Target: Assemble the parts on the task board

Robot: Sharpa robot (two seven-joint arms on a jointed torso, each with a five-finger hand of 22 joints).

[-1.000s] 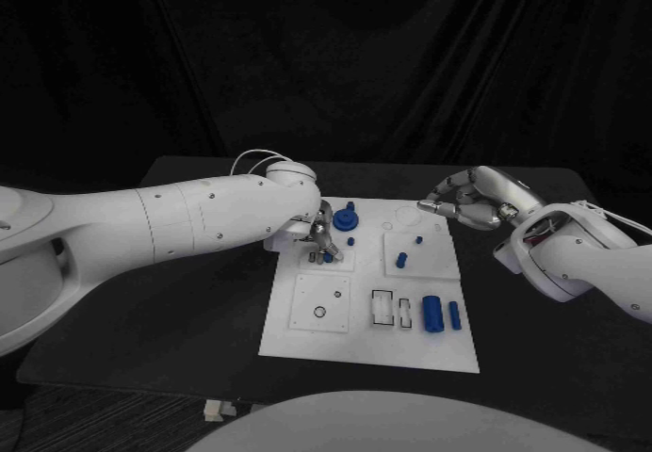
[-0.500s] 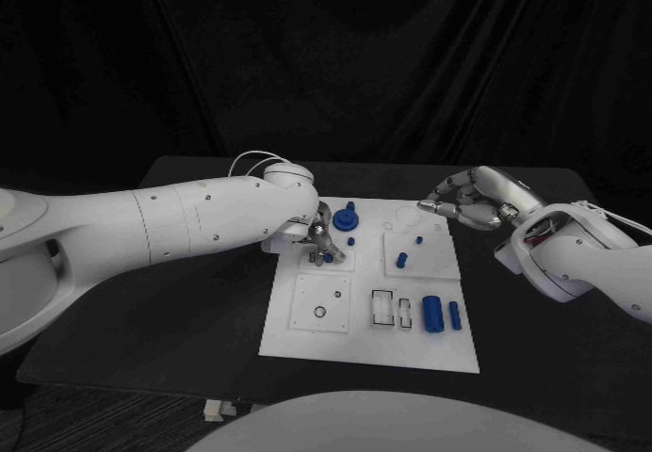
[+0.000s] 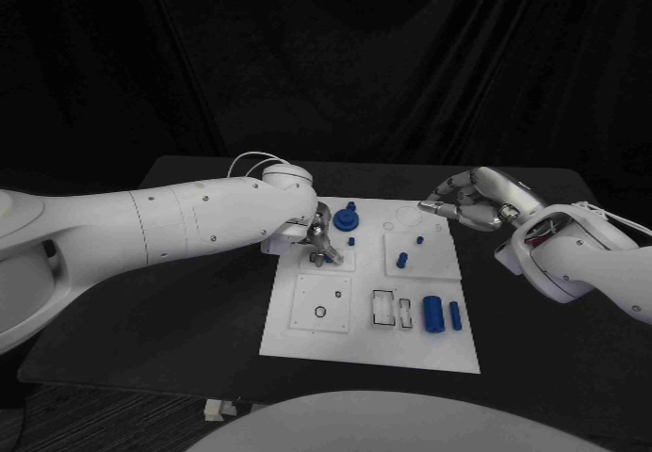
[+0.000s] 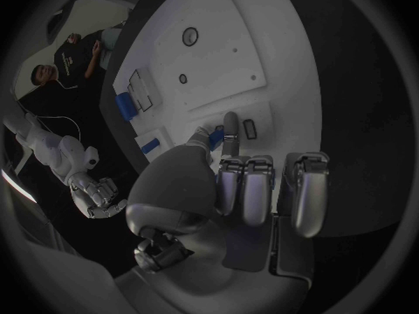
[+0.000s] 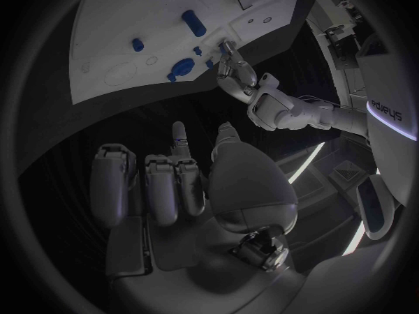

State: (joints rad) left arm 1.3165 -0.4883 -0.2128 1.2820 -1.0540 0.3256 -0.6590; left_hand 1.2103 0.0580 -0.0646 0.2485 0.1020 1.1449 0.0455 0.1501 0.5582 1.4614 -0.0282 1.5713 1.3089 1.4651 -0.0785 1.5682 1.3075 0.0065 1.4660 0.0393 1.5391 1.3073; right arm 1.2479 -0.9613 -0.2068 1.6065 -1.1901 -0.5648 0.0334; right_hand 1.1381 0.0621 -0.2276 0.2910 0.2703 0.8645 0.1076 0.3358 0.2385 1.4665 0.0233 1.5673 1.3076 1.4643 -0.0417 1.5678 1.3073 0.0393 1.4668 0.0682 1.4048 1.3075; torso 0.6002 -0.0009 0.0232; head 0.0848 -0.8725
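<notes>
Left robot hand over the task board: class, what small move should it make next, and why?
Probably a short, slow lowering of the left robot hand, to seat the small blue part at its fingertips into the task board. The hand hangs over the board's far-left panel beside the blue round part, while the right robot hand waits off the board's far right corner.

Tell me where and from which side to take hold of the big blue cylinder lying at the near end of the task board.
Grip the big blue cylinder across its middle, coming straight down from above. It lies flat, long axis running toward the robot, so fingers should close on its rounded left and right flanks. A slimmer blue bar lies close on its right, so keep that finger narrow. The right robot hand looks nearer.
</notes>
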